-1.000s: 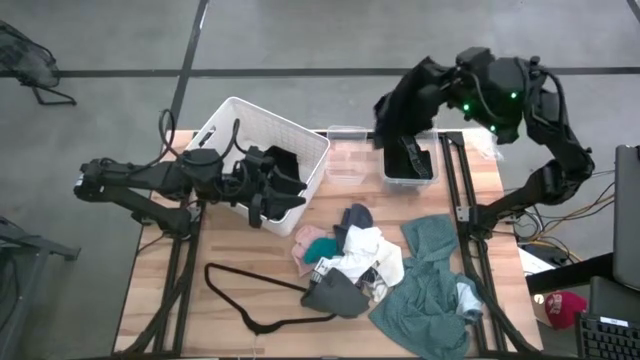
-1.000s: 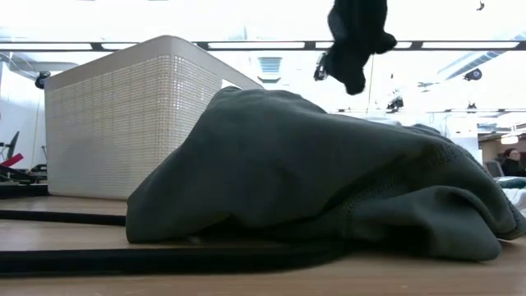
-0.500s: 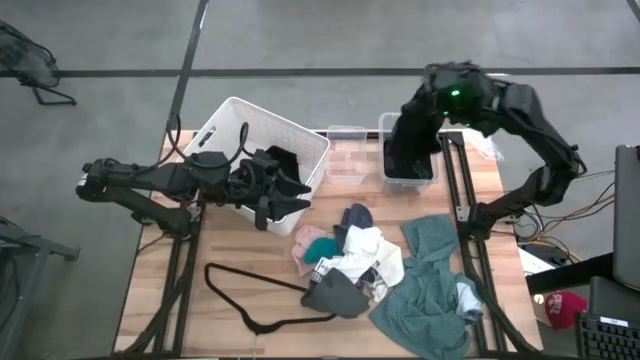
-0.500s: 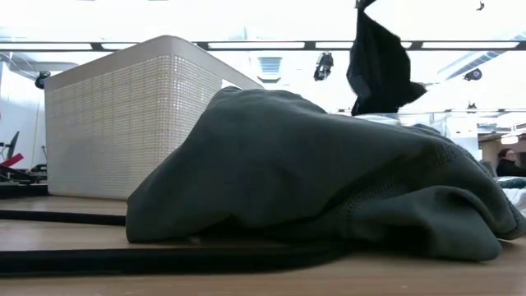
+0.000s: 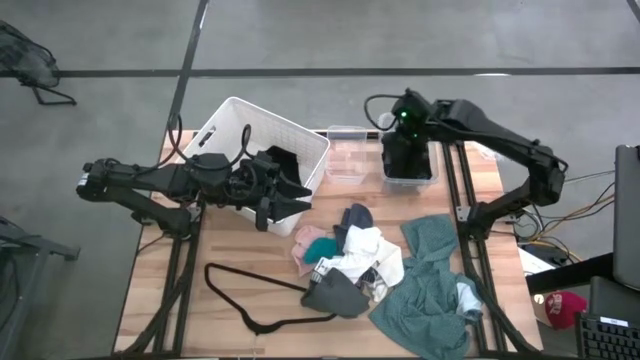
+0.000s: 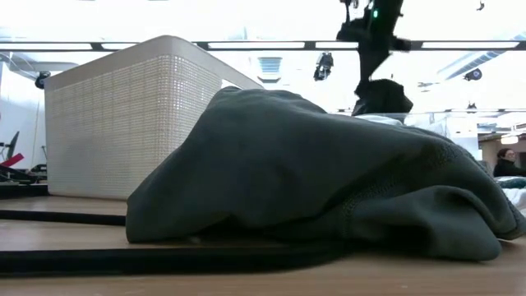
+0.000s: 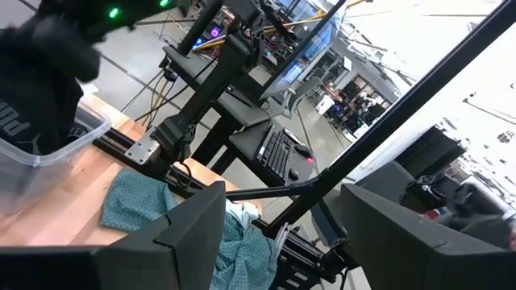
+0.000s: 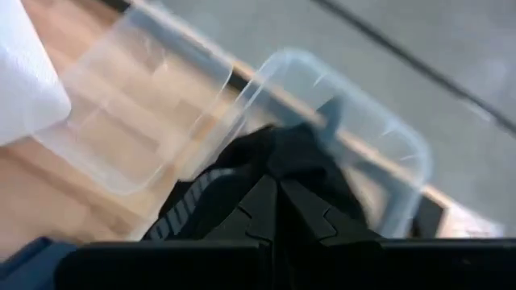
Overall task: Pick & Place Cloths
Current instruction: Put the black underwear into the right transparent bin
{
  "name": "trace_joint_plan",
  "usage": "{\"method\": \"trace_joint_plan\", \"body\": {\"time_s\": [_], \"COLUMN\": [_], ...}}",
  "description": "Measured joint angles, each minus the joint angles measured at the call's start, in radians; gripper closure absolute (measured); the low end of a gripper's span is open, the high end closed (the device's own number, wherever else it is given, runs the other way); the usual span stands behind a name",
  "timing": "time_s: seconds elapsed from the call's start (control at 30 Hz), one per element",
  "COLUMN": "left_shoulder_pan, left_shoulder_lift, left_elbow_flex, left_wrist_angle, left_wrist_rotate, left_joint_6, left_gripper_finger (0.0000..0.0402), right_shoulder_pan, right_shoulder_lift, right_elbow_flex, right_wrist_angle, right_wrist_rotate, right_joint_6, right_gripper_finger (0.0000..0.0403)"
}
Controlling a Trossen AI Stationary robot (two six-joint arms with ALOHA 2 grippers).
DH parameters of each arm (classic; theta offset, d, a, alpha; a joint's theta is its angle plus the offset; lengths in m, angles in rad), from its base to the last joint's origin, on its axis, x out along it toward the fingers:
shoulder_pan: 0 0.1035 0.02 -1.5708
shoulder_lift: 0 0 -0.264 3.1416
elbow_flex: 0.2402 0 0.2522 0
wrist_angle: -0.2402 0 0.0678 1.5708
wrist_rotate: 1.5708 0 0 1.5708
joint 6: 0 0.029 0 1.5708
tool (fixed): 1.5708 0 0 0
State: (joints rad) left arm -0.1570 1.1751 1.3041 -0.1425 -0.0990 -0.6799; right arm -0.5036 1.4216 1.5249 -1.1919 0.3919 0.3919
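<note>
We start with the wooden table (image 5: pixel 250 330): the main pile of cloths (image 5: pixel 385 270) is unchanged over the last second, with the large teal-green cloth (image 5: pixel 425 295) at the right-hand near corner, white and pink pieces (image 5: pixel 340 250) mid-table, and the dark grey cloth (image 6: pixel 312 164) filling the low view. The thin wire hanger (image 5: pixel 250 290) lies beside the pile and the white basket (image 5: pixel 255 135) at the back left, both unmoved. The change is on the right arm: a second ago it held the black cloth (image 5: pixel 405 155) high above the back of the table, half a second ago it was coming down, and now the right gripper (image 5: pixel 405 125) is low over the clear bin (image 5: pixel 408 178) with the cloth bunched inside it. The smaller clear tray (image 5: pixel 345 160) next to it looks empty. In the right wrist view the fingers are pressed together on the black fabric, so it is pinched, not let go. We judge this cloth is practically placed; opening the fingers and lifting away is what remains, then back to the pile, where most pieces wait. The left gripper (image 5: pixel 285 195) hovers at the near edge of the basket, having stayed still, its fingers spread wide and holding nothing. Snag risk: fabric clinging to the pads on release.
</note>
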Motion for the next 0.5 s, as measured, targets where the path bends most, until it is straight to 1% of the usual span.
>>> {"method": "trace_joint_plan", "body": {"time_s": [0.07,0.2,0.4,0.5], "left_shoulder_pan": [0.0,0.0,-0.001,-0.001], "left_shoulder_lift": [0.0,0.0,0.0,0.0], "left_elbow_flex": [0.0,0.0,0.0,0.0], "left_wrist_angle": [0.0,0.0,-0.003,-0.006], "left_wrist_rotate": [0.0,0.0,-0.004,-0.004], "left_joint_6": [-0.003,-0.004,-0.01,-0.011], "left_gripper_finger": [0.0151,0.0151,0.0151,0.0151], "right_shoulder_pan": [-0.015,-0.041,-0.088,-0.107], "right_shoulder_lift": [0.0,0.0,0.0,0.0], "right_elbow_flex": [-0.071,-0.212,-0.402,-0.468], "right_wrist_angle": [0.048,0.119,0.204,0.213], "right_wrist_rotate": [-0.025,-0.037,-0.14,-0.159], "right_joint_6": [0.0,0.002,0.016,0.025], "right_gripper_finger": [0.0394,0.0394,0.0394,0.0394]}}
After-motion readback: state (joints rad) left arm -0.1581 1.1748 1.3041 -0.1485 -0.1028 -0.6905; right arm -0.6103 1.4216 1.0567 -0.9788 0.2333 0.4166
